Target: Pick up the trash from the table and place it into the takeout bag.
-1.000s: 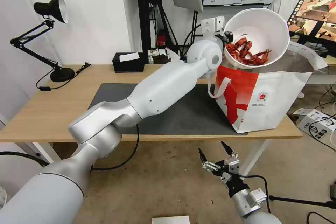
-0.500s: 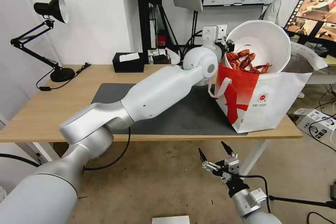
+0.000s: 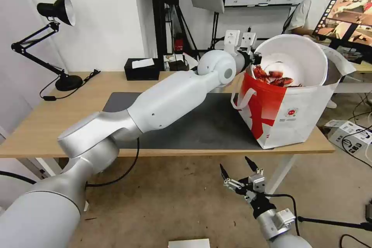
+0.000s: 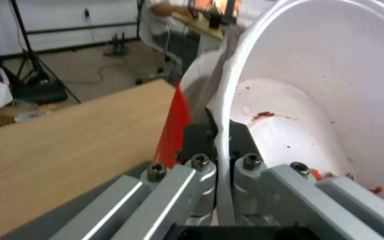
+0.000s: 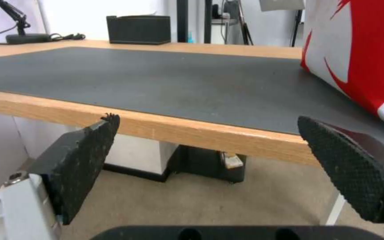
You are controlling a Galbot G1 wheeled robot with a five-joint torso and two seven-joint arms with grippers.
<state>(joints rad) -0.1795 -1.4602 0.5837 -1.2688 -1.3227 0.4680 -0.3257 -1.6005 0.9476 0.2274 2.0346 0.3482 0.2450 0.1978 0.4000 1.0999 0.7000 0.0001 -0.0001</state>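
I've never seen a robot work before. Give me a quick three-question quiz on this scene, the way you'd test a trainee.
1. True or false: the left hand grips the white bowl by its rim.
2. Where is the bowl now? A) flat on the grey mat B) tilted, partly down inside the red-and-white bag C) on the floor
3. Fill in: the right hand hangs below the table edge with its fingers ____.

Key
1. True: in the left wrist view the rim sits pinched between the fingers.
2. B
3. open, holding nothing
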